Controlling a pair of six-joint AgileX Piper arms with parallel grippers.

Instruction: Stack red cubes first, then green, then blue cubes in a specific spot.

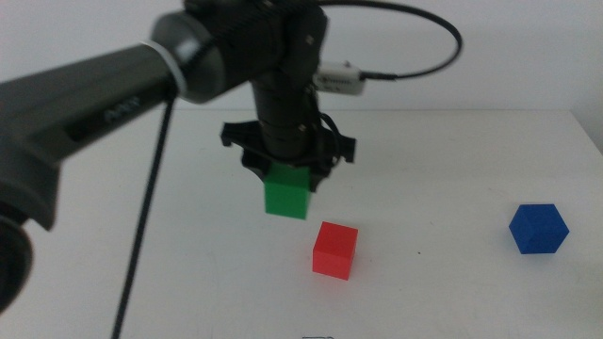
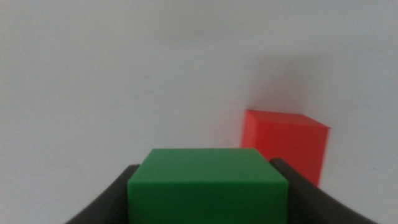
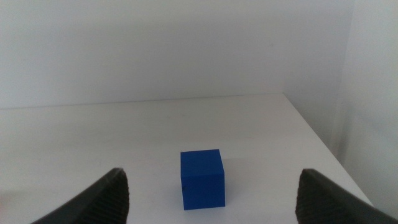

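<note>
Nearest the desk's front edge sits the red cube (image 1: 335, 250), the stack's base. Just behind it, the left gripper (image 1: 287, 174) clamps the green cube (image 1: 287, 191) aloft, evidently for placing on red. Near the right edge, the right gripper (image 3: 211, 193) gapes wide before the blue cube (image 1: 539, 229).

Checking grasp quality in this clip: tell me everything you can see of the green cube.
The green cube is small, solid, plain and matte, with sharp edges. The left gripper is shut on it, a dark jaw against each side, holding it level above the white table, not touching it. It hangs beside, not over, the red cube, which sits on the table. Its top is partly hidden in the middle view.
</note>
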